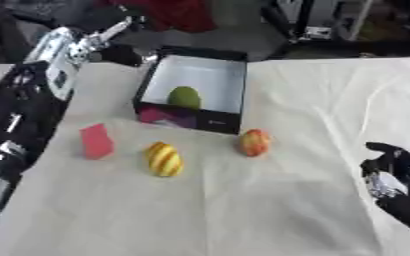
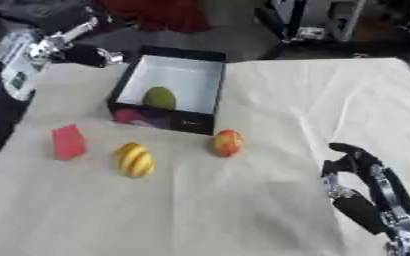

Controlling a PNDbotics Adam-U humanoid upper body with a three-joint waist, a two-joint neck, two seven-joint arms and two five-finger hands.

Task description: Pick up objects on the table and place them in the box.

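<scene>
A black box point(image 1: 240, 75) with a white inside stands at the back of the table, and a green oval object point(image 1: 184, 96) lies in it near the front wall. In front of the box lie a red block point(image 1: 96, 141), a yellow striped egg-shaped object point(image 1: 164, 159) and an orange-red fruit point(image 1: 254, 142). My left hand point(image 1: 112, 42) is raised beside the box's far left corner, fingers straight, holding nothing. My right hand point(image 2: 359, 175) hovers open near the lower right, away from all objects.
A cream cloth point(image 1: 313, 100) covers the table. Beyond the far edge are a red fabric point(image 1: 178, 12) and dark equipment point(image 1: 318, 20). My left forearm point(image 1: 33, 95) runs along the table's left side, close to the red block.
</scene>
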